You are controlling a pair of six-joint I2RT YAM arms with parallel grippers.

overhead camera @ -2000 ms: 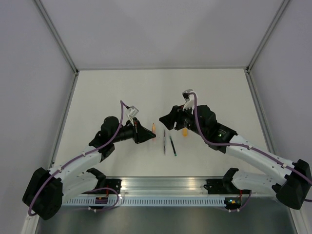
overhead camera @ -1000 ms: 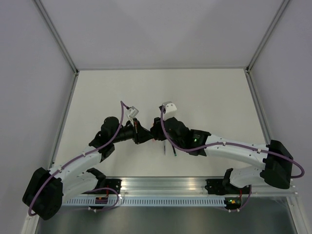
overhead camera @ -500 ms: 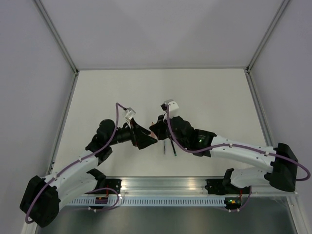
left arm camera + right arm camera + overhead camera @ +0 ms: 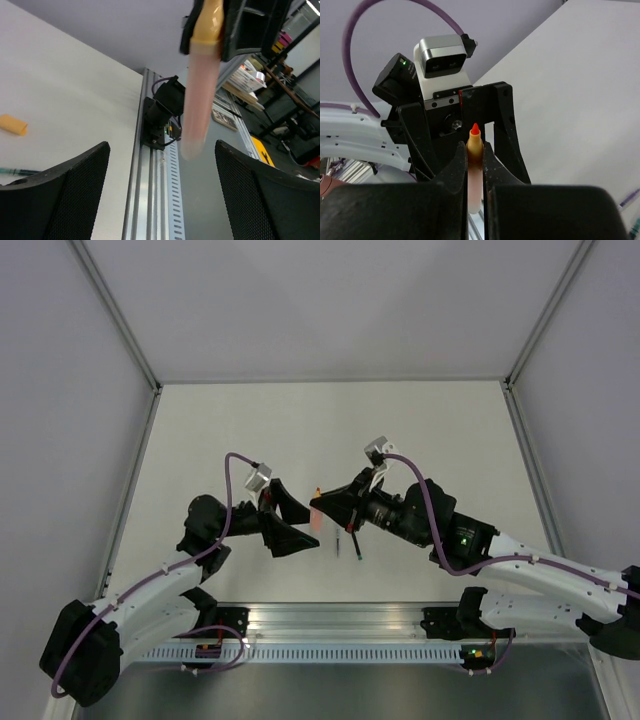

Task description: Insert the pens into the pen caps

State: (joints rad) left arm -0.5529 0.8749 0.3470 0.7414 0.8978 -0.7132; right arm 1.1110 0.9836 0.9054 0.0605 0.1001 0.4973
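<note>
Just left of the green-ended pen (image 4: pixel 355 544) and lifted off the table (image 4: pixel 300 430), the orange-ended pen (image 4: pixel 317 504) has changed hands. A second ago both claws met around it. Now the right gripper (image 4: pixel 320 506) is clenched on it alone, and the left gripper (image 4: pixel 298 523) has let go, spread its jaws wide and backed off, further left of the green-ended pen.

The right wrist view shows the pen pinched upright between the two fingers (image 4: pixel 457 165), its orange tip poking out above them. The left wrist view shows its pale barrel hanging free between the released fingers (image 4: pixel 65 190), touching neither.

This looks like a regrip by handover. The right arm now carries the pen, and the left claw is free to take a new grip on it. The orange cap (image 4: pixel 12 124) lies on the table just beside the green-ended pen, not yet picked up. No pen is capped so far, so the task seems to be at an early stage. The likely next step is for the empty left claw to grip the pen again.
</note>
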